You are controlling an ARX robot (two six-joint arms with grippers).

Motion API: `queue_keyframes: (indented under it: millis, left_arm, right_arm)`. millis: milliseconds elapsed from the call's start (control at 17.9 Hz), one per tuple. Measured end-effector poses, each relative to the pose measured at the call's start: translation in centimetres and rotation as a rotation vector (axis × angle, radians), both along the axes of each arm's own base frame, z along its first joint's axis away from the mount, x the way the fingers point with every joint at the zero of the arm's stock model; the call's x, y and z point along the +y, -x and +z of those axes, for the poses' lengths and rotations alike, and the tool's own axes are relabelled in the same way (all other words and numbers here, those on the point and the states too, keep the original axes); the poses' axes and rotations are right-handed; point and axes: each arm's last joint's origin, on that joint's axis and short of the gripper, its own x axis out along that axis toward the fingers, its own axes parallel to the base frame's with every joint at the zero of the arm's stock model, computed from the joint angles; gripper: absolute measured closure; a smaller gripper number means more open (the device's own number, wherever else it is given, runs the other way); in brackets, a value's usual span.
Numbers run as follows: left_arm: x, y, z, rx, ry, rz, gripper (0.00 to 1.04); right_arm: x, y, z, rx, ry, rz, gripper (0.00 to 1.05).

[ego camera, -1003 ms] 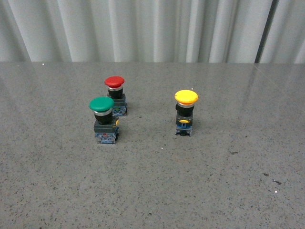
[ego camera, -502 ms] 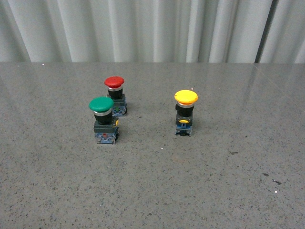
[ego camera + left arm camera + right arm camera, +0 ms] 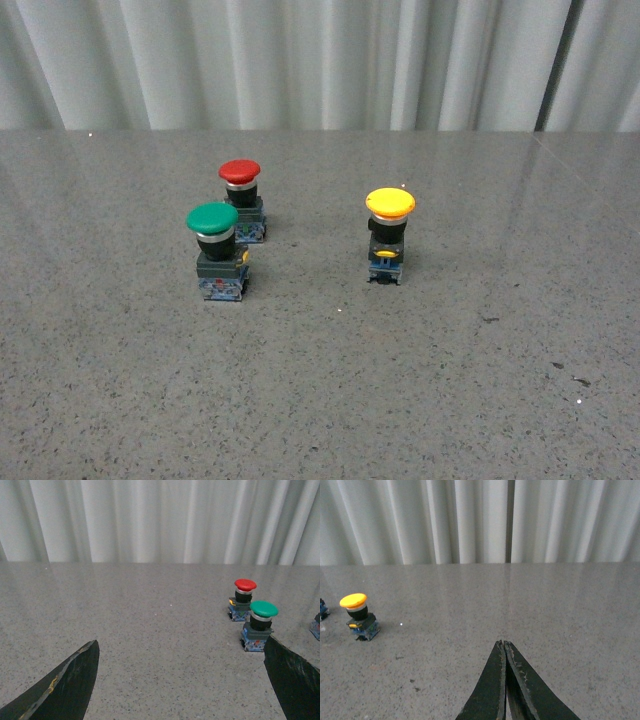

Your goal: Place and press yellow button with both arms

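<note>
The left hand (image 3: 180, 680) hangs released over the counter (image 3: 150, 630), its two dark fingers (image 3: 65, 685) spread wide to the sides of its wrist view and gripping nothing. The right hand (image 3: 505, 680) is clenched, its two fingers pressed flat together to a single point, empty as well. There are three push-buttons on the grey speckled counter, one of each colour, all upright on their blocky bases. The yellow button (image 3: 389, 236) stands alone right of centre in the front view (in the right wrist view it sits far off to one side (image 3: 357, 615), well apart from the hand). The green button (image 3: 218, 251) and the red button (image 3: 242, 200) stand close together to its left, the red one behind. Bare counter lies all around the yellow button, and the counter's far edge meets a pleated pale curtain (image 3: 320, 60).
</note>
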Motion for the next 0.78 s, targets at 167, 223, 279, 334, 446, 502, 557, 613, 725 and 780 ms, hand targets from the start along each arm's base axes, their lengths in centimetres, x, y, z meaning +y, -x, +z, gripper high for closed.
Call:
queue_keyframes:
  millis: [167,223,279,334,446,502,557,613,725,780]
  left_arm:
    - [0.0,0.0,0.0,0.0,0.0,-0.001,0.07]
    - [0.0,0.0,0.0,0.0,0.0,-0.001,0.07]
    - [0.0,0.0,0.0,0.0,0.0,0.0,0.07]
    - [0.0,0.0,0.0,0.0,0.0,0.0,0.07]
    - [0.0,0.0,0.0,0.0,0.0,-0.001,0.07]
    - [0.0,0.0,0.0,0.0,0.0,0.0,0.07]
    - [0.0,0.0,0.0,0.0,0.0,0.0,0.07]
    - [0.0,0.0,0.0,0.0,0.0,0.0,0.07]
    - [0.0,0.0,0.0,0.0,0.0,-0.001,0.07]
    - [0.0,0.0,0.0,0.0,0.0,0.0,0.07]
  right_arm:
    - [0.0,0.0,0.03,-0.003,0.0,0.0,1.03]
    - [0.0,0.0,0.02,-0.002,0.0,0.0,1.03]
    - [0.0,0.0,0.02,-0.002,0.0,0.0,1.03]
    - [0.0,0.0,0.03,-0.003,0.0,0.0,1.03]
    - [0.0,0.0,0.02,-0.002,0.0,0.0,1.03]
    - [0.0,0.0,0.02,-0.002,0.0,0.0,1.03]
    - [0.0,0.0,0.03,-0.003,0.0,0.0,1.03]
    - [0.0,0.0,0.03,-0.003,0.0,0.0,1.03]
    - [0.0,0.0,0.02,-0.002,0.001,0.0,0.86]
    - [0.0,0.0,0.02,-0.002,0.001,0.0,0.75]
